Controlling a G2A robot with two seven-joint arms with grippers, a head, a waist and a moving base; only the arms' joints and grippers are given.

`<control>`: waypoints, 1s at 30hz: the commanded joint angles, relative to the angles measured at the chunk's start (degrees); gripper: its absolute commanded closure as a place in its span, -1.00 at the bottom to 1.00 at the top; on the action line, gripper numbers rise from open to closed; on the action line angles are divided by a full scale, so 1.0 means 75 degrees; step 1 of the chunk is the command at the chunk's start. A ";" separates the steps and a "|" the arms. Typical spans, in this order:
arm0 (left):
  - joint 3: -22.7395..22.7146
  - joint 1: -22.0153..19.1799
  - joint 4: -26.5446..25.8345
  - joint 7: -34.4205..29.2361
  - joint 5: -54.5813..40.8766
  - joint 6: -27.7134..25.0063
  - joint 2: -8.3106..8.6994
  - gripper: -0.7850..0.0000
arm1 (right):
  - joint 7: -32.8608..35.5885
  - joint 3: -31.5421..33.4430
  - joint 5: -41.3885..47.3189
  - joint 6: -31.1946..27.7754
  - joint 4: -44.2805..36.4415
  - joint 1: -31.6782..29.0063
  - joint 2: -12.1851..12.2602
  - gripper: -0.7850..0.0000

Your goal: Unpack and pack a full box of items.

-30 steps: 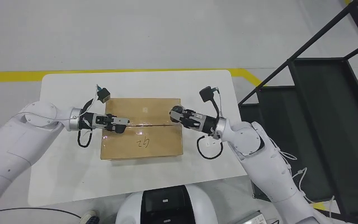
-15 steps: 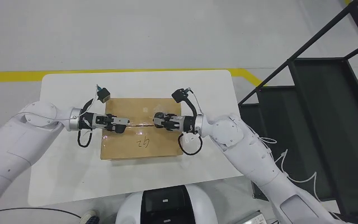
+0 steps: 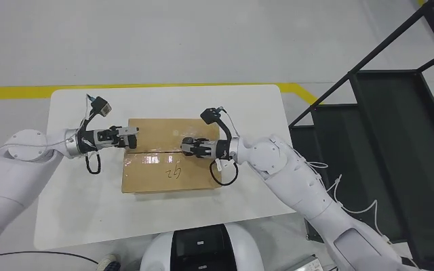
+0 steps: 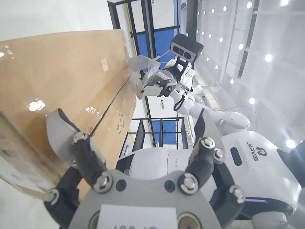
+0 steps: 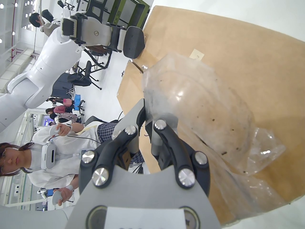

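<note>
Cardboard box (image 3: 157, 133) on white table (image 3: 81, 203): right fingers (image 5: 135, 118) pinch clear tape (image 5: 197, 101), left fingers (image 4: 59, 129) spread.

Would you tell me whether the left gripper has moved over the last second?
Yes: the left gripper has drawn back from the cardboard box's taped seam to its end edge.

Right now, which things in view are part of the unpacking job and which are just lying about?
Job:
cardboard box
clear tape, partly peeled off it
right gripper, jaws shut on the tape
left gripper, jaws open at the box's end

Just there:
table
black shelf rack
yellow floor line
</note>
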 commanded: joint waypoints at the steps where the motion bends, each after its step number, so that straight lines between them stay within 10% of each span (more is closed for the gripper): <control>1: -0.0193 0.0162 -0.0012 0.0138 0.0132 0.0046 0.0086 -1.00 | -0.0065 0.0029 -0.0011 -0.0039 -0.0032 -0.0022 0.0001 1.00; 30: -0.1889 0.1868 -0.1276 -0.0256 0.0332 0.0267 0.0483 -1.00 | -0.0687 0.1801 -0.0302 -0.0443 -0.1558 -0.1814 0.0443 1.00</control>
